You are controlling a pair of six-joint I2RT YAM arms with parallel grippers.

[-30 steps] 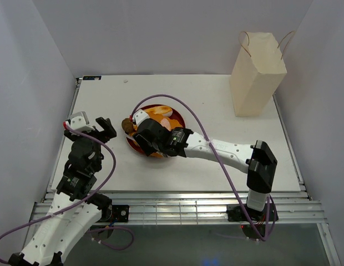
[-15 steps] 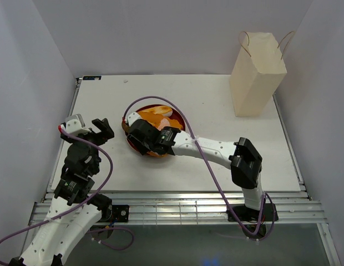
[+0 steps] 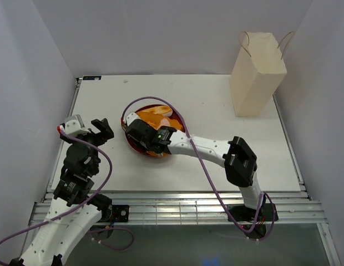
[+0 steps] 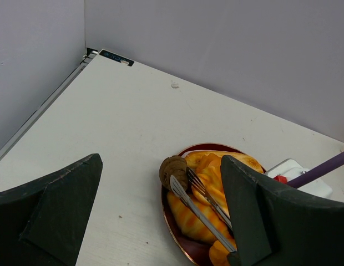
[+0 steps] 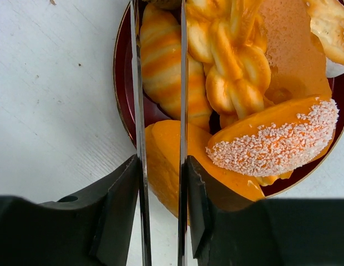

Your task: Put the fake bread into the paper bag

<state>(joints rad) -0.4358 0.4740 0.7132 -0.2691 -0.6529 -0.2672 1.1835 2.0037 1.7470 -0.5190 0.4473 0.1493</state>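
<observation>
The left tool (image 3: pixel 100 128) is hovering over the worktop (image 3: pixel 100 100), its fingers spread apart and gripping nothing. Just to its right, the fake bread (image 5: pixel 233 72) is lying heaped on a dark red plate (image 5: pixel 119 83). The right tool (image 5: pixel 161 185) is clamping metal tongs (image 5: pixel 140 111) there, their blades reaching over a striped loaf (image 5: pixel 166 61). Far right, the paper bag (image 3: pixel 257 72) is standing upright, well apart.

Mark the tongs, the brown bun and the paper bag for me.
tongs (image 5: pixel 183 66), right wrist view, on the right-hand metal blade.
brown bun (image 4: pixel 173 169), left wrist view, on its rounded top.
paper bag (image 3: pixel 254 86), top external view, on its near wall.
</observation>
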